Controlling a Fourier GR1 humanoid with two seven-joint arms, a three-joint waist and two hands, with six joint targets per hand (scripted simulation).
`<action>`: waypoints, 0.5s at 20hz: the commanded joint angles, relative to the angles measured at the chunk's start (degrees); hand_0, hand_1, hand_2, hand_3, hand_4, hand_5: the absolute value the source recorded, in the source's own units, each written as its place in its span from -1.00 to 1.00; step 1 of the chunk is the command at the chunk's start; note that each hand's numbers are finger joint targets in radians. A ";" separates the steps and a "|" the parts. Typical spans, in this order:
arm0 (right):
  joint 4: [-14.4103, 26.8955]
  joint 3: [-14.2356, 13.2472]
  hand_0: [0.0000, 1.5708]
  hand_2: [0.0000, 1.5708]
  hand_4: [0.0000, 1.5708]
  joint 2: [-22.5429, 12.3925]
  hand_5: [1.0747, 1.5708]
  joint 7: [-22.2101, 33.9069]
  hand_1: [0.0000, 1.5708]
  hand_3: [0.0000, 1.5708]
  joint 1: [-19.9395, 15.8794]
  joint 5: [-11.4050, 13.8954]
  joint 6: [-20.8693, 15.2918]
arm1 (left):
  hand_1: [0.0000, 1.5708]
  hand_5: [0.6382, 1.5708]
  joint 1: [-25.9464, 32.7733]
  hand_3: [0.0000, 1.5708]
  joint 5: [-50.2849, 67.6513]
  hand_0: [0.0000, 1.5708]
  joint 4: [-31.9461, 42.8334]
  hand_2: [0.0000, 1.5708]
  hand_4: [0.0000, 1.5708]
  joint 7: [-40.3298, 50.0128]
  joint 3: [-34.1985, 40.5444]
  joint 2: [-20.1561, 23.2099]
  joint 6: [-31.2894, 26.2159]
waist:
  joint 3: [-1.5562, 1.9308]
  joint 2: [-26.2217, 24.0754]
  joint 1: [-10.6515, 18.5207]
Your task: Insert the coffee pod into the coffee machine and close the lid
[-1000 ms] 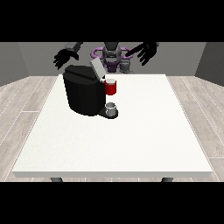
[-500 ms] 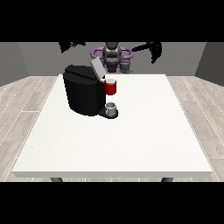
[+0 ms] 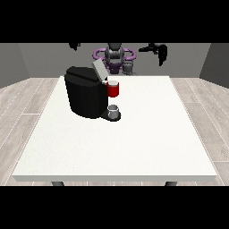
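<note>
Both hands hang high, off the worktop (image 3: pixel 134 143): right-side hand (image 3: pixel 160 50) with fingers drooping, holding nothing; left-side hand (image 3: pixel 74 45) unreadable. Pod (image 3: pixel 113 89) sits at the machine (image 3: pixel 85 94), lid (image 3: pixel 99 70) raised for closing.

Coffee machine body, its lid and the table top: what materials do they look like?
Coffee machine: likely matte black plastic, dark with faint sheen. Lid: grey, maybe brushed metal or plastic; can't tell. Table: flat white, no grain, looks laminate or painted.
</note>
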 commanded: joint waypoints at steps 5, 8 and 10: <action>5.03 1.51 -1.00 -1.00 -1.00 1.29 1.00 -4.56 -1.00 -1.00 -2.03 3.26 0.56 | -1.00 1.00 7.36 -1.00 7.27 -1.00 -10.86 -1.00 -0.89 3.58 -6.63 -2.48 2.38 | 0.03 2.18 2.04; 5.54 -0.20 -1.00 -1.00 -1.00 0.38 1.00 -1.25 -1.00 -1.00 -4.53 1.35 1.99 | -1.00 1.00 8.88 -1.00 8.22 -1.00 -16.82 -1.00 -0.86 7.46 -4.20 -1.08 -3.40 | 0.02 3.27 3.08; 7.15 -3.24 -1.00 -1.00 -1.00 -1.03 1.00 -1.84 -1.00 -1.00 -7.32 -1.41 3.57 | -1.00 1.00 11.38 -1.00 6.96 -1.00 -18.08 -1.00 -1.00 4.20 -5.22 -1.30 -2.17 | 0.02 5.90 3.77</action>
